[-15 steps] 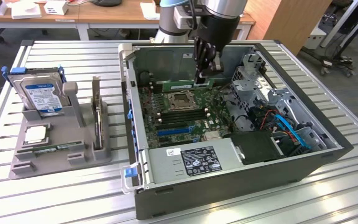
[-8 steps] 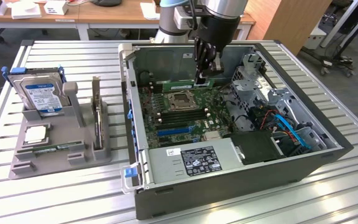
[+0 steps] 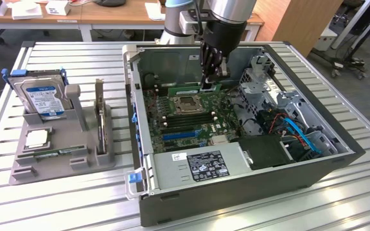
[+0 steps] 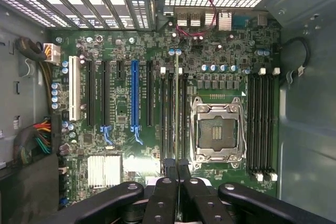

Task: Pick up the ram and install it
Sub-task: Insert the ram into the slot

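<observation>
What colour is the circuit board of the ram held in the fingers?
The ram is green; the exterior view shows it best.

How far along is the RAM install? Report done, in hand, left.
Done: the thin green RAM stick is picked up and inside the open grey computer case. In hand: the gripper is shut on it, over the black memory slots beside the CPU socket. Left: lower it, press it into the slot, then release.
</observation>
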`<state>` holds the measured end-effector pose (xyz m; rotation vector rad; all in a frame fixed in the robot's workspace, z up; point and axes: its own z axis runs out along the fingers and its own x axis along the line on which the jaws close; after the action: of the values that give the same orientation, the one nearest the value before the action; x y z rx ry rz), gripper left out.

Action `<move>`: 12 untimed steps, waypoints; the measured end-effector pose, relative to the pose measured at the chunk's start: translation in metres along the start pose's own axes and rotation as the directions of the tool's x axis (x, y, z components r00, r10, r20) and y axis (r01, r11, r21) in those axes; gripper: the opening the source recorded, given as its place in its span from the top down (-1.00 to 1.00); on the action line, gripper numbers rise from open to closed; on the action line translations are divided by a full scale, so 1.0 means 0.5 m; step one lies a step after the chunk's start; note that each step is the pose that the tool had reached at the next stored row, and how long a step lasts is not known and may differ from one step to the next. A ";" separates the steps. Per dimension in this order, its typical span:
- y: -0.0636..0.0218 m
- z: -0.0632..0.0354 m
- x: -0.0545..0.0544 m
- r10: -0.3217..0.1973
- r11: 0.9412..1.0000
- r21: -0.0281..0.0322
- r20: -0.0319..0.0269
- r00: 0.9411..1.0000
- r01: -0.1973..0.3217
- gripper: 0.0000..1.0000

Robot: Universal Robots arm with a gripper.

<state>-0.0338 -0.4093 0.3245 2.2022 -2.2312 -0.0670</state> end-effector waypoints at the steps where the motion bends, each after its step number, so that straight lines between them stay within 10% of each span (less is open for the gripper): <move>1: 0.000 0.002 0.000 0.001 1.000 0.000 0.000 1.000 -0.001 0.79; 12: -0.001 0.026 0.001 0.006 1.000 0.000 0.000 1.000 -0.006 0.79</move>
<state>-0.0338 -0.4093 0.3115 2.1952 -2.2384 -0.0671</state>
